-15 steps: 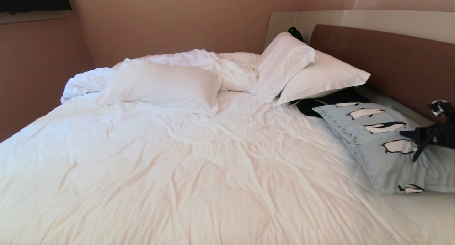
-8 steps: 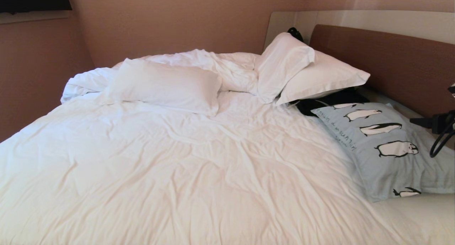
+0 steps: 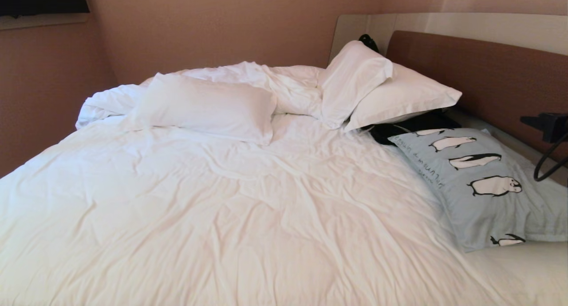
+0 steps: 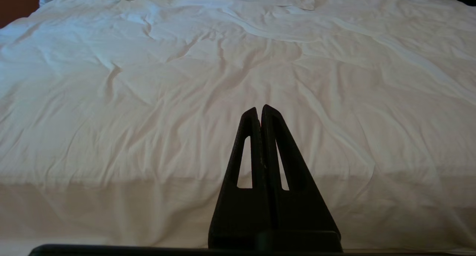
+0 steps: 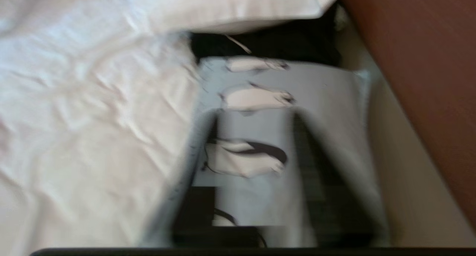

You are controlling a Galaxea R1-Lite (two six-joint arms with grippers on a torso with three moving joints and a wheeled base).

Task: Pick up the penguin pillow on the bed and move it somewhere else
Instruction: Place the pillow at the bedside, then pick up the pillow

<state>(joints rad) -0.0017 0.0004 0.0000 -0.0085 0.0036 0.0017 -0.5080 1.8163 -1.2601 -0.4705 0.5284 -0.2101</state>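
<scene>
The penguin pillow [image 3: 479, 186] is light blue with a row of black-and-white penguins and lies flat at the right side of the bed [image 3: 222, 199], beside the brown headboard [image 3: 479, 75]. Only a black part of my right arm [image 3: 548, 124] shows at the right edge, above the pillow's far side. In the right wrist view my right gripper [image 5: 254, 114] hovers over the penguin pillow [image 5: 260, 81], blurred, fingers apart, with nothing between them. My left gripper [image 4: 260, 109] is shut and empty, parked over the near edge of the white duvet [image 4: 148, 100].
Two white pillows [image 3: 381, 90] lean against the headboard's corner, with a black item [image 3: 399, 128] under them next to the penguin pillow. Another white pillow [image 3: 204, 106] lies at the far left. A wall [image 3: 44, 84] bounds the bed's left side.
My right gripper has lifted off the penguin pillow and drawn back up toward the right edge. The pillow has been let go and settled a little flatter.
</scene>
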